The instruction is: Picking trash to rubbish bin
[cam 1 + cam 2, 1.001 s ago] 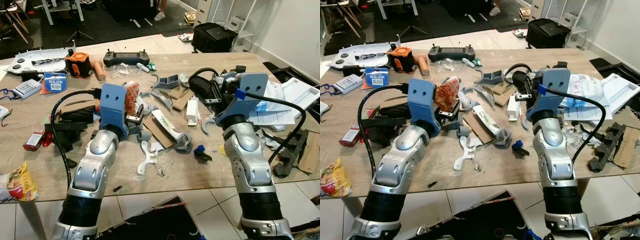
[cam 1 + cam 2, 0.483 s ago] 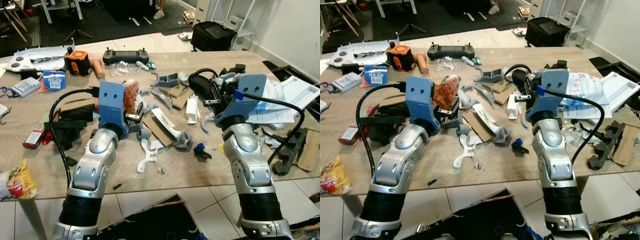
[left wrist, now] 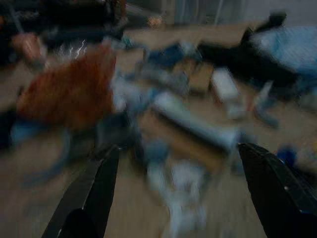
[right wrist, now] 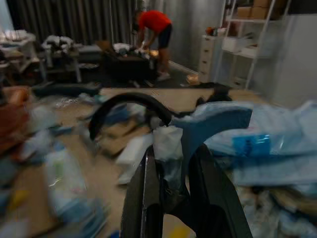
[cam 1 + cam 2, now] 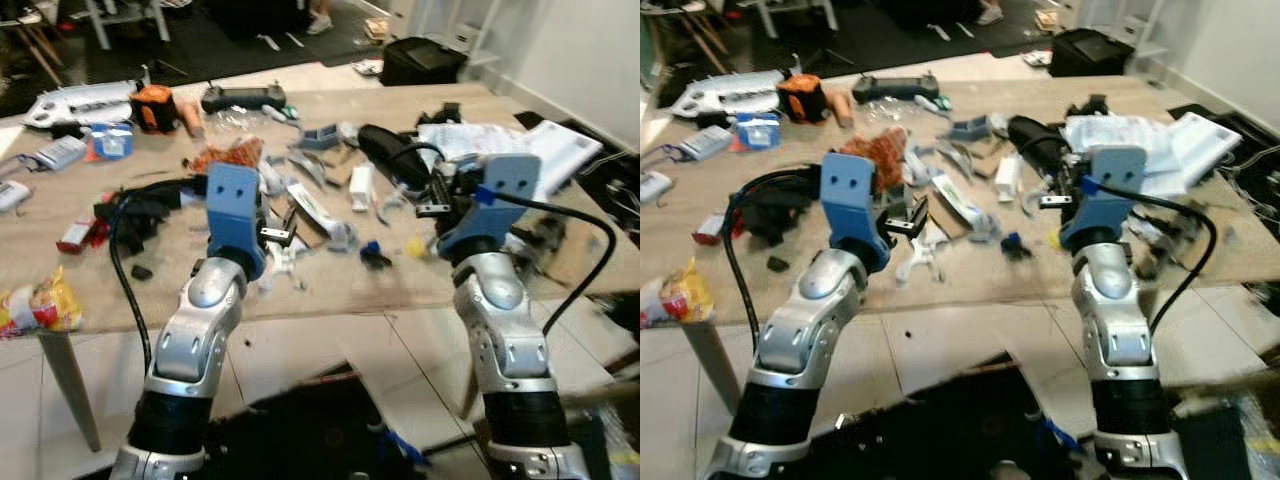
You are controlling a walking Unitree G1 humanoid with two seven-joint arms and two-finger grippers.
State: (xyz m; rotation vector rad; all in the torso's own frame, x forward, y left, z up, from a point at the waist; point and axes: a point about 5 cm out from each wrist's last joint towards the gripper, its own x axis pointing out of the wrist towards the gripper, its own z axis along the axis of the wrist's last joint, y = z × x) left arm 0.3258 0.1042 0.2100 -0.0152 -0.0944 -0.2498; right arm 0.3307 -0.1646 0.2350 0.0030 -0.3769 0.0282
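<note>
pinching a crumpled white scrap — right fingers closed on it; left fingers spread wide — holding nothing.

You've got a packed table here: grey plastic parts, cardboard and an orange wrapper crowd the middle, right ahead of your left gripper, whose fingers stand wide apart. A black bag and papers block the right side. Your near edge strip is mostly bare wood. Below the edge, tiled floor lies open between the arms.
</note>
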